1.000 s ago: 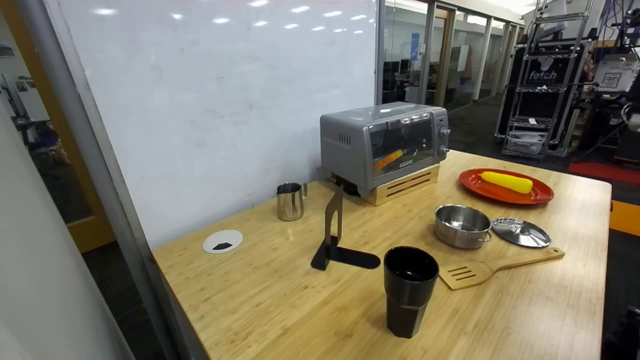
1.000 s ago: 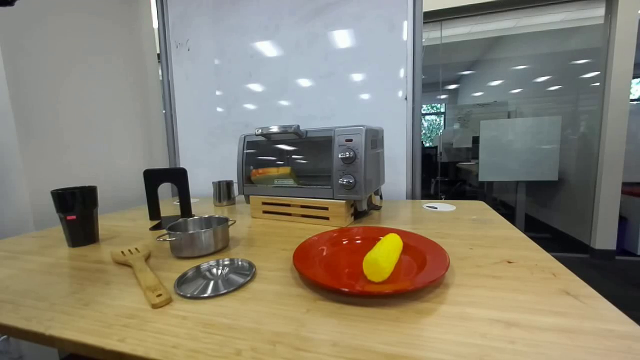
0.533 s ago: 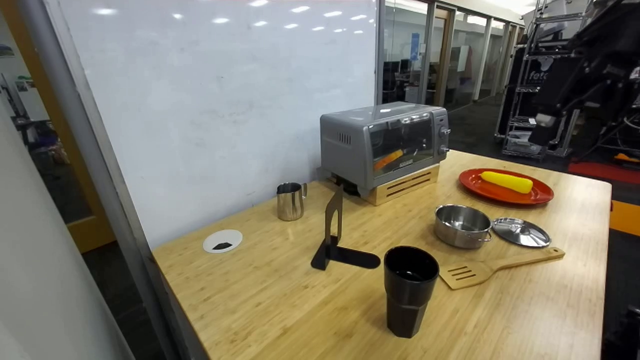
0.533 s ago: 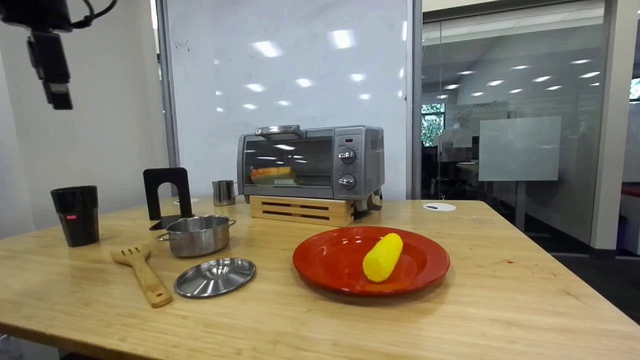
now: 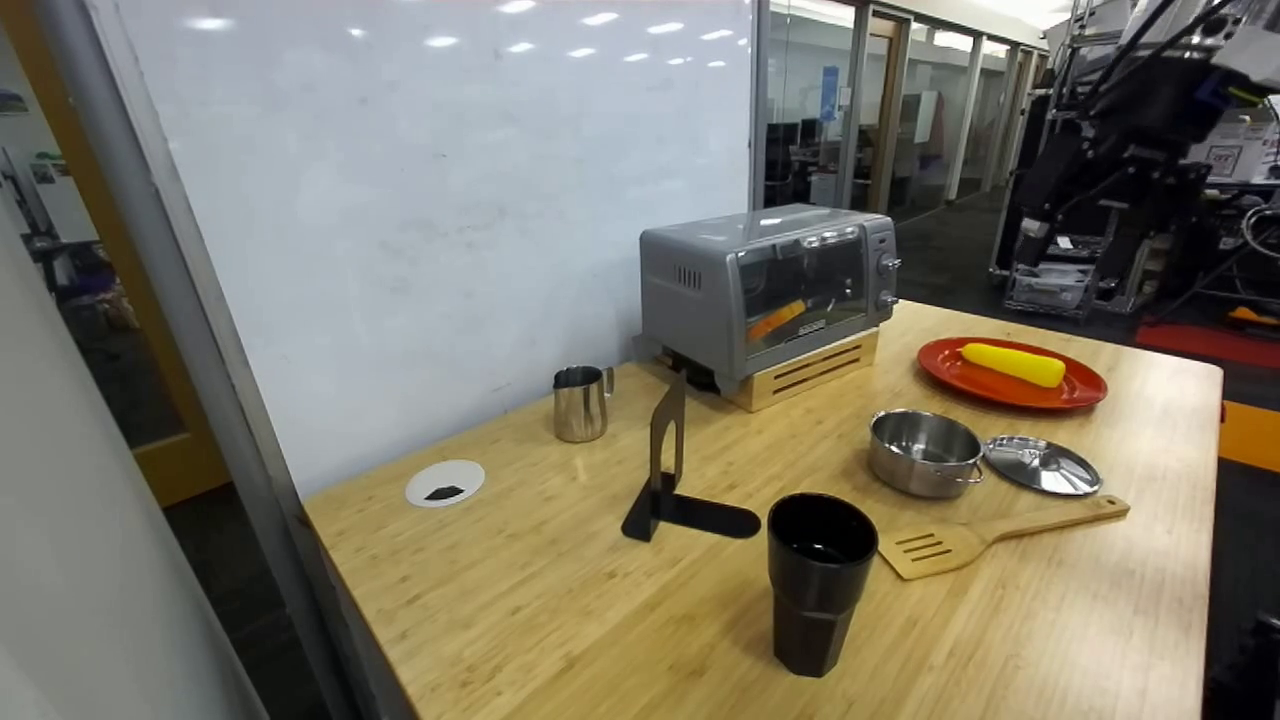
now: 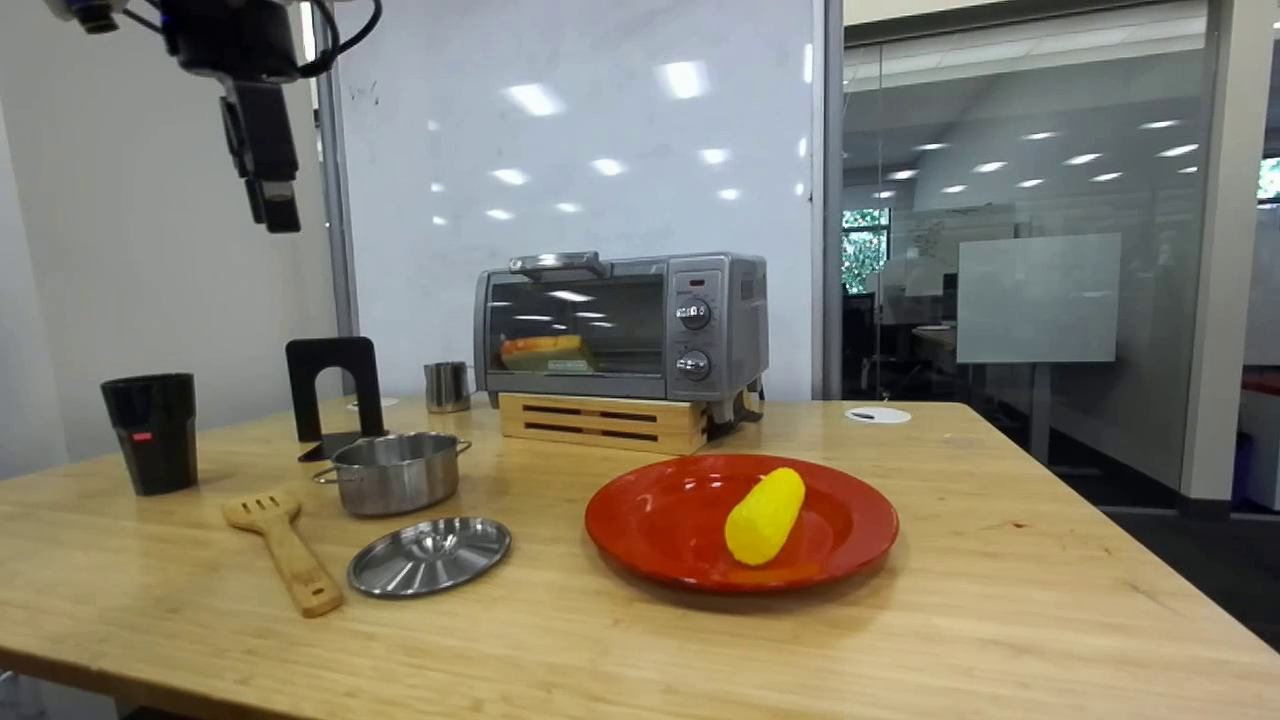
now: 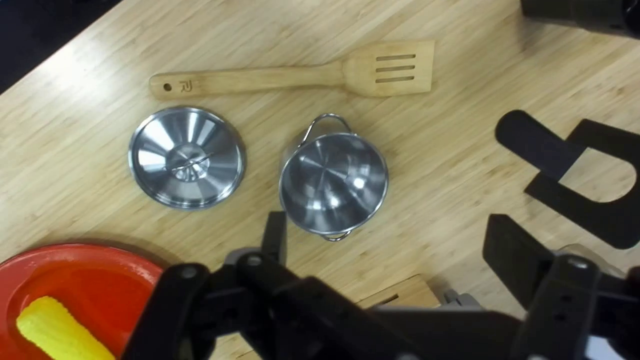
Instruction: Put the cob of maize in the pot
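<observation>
The gripper (image 7: 387, 227) has swung in, fingers (image 7: 515, 255) spread and empty: the reach has probably begun. The cob of maize (image 7: 62, 330) lies below, outside them.

That Robotiq gripper (image 7: 390, 231) is dull black, its fingers (image 6: 264, 130) blocky, a greyish patch (image 6: 278, 188) just above one fingertip (image 6: 277, 214). Round screw heads (image 7: 254, 259) sit behind the fingertips; over the fingers black cables (image 6: 318, 66) loop out, and higher up the Panda arm (image 5: 1252, 55) shows whitish.

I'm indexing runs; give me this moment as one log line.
gripper open, empty, above table | cob of maize on red plate | pot upright, uncovered | lid beside pot | transfer not yet done
</observation>
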